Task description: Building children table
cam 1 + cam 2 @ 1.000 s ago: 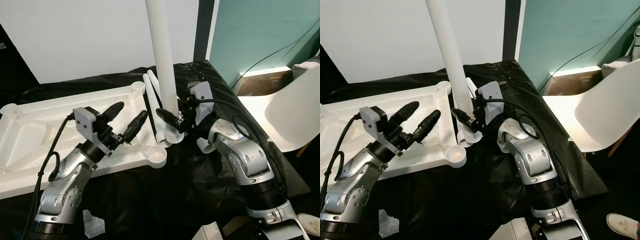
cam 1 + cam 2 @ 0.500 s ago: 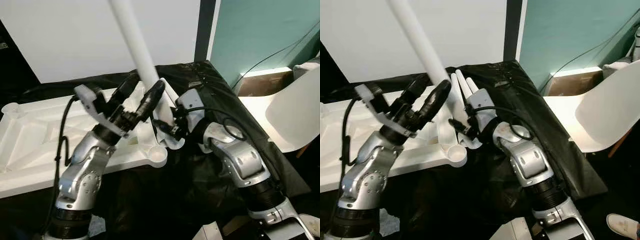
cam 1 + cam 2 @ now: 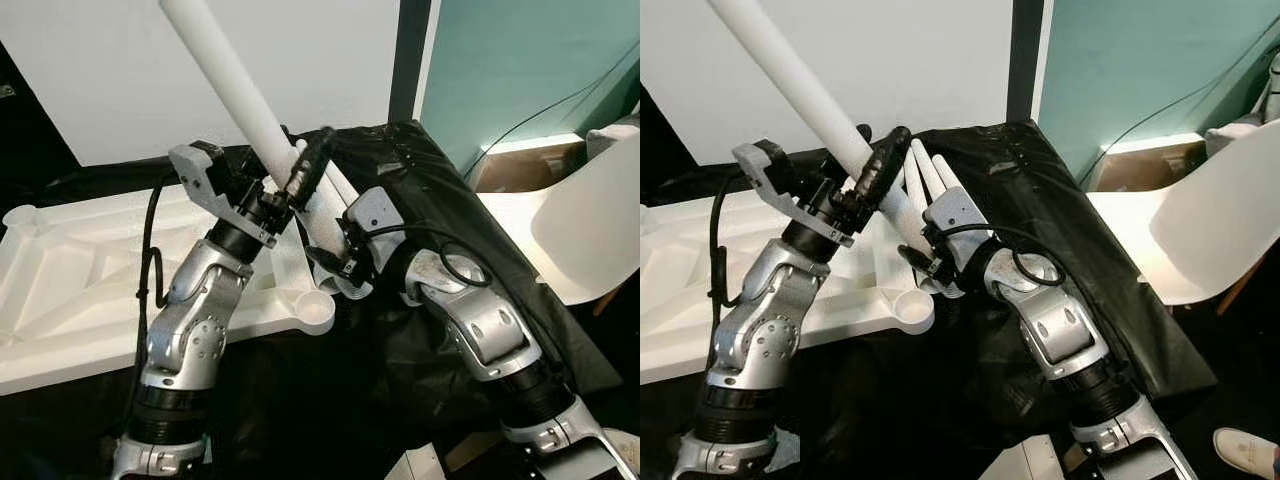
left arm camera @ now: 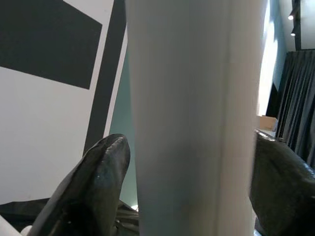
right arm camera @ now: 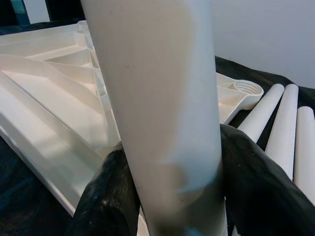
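**Holding the white leg at a slant, both grippers around it**

Head views: we see a long white table leg [image 3: 235, 95] running from the 11 o'clock corner down toward the middle, tilted. Our left gripper [image 3: 285, 180] straddles it partway along, one black finger [image 3: 310, 160] on each side, not yet pinching the tube. Our right gripper [image 3: 335, 262] clamps the leg's threaded lower end, just beside the round corner socket [image 3: 315, 312] of the upside-down white tabletop [image 3: 60, 270]. The tabletop lies on black cloth [image 3: 420, 170], ribbed underside up, filling the 9 o'clock side. Spare white legs [image 3: 930, 175] lie side by side on the cloth behind the grippers. A white chair [image 3: 590, 235] stands at 3 o'clock, well apart.

Left wrist view: the leg [image 4: 194, 118] fills the centre, a black fingertip [image 4: 96, 187] at either flank. A white wall and dark curtain [image 4: 295, 103] sit behind.

Right wrist view: black fingers [image 5: 253, 187] wrap the leg [image 5: 162, 108] tightly. Beyond it we make out the tabletop's ribs [image 5: 59, 93], another threaded socket [image 5: 244, 90], and three spare legs [image 5: 283, 128] lying parallel.
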